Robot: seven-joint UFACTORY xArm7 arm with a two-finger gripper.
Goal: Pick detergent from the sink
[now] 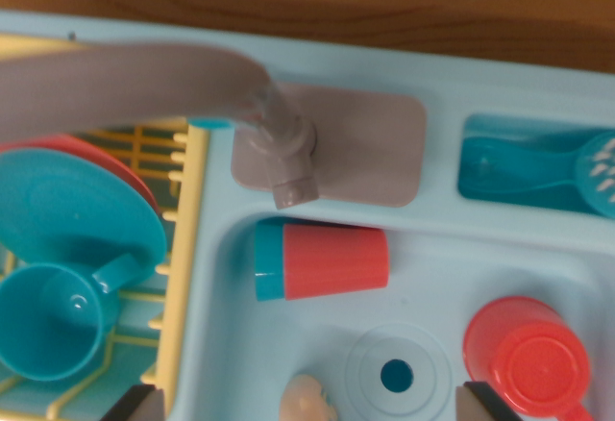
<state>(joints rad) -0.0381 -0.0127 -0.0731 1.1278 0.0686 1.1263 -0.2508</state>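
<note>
The detergent is a red smooth bottle with a blue cap, lying on its side in the light blue sink, cap toward the wrist view's left. It rests just below the faucet base. My gripper is open; only its two dark fingertips show at the bottom edge, set wide apart. The bottle lies above the gap between them, and nothing is held. A round drain sits below the bottle.
A red cup stands in the sink at lower right, and a beige rounded object is at the bottom edge. The grey faucet arches across the upper left. A yellow rack holds a blue plate and blue cup. A blue brush lies in the right compartment.
</note>
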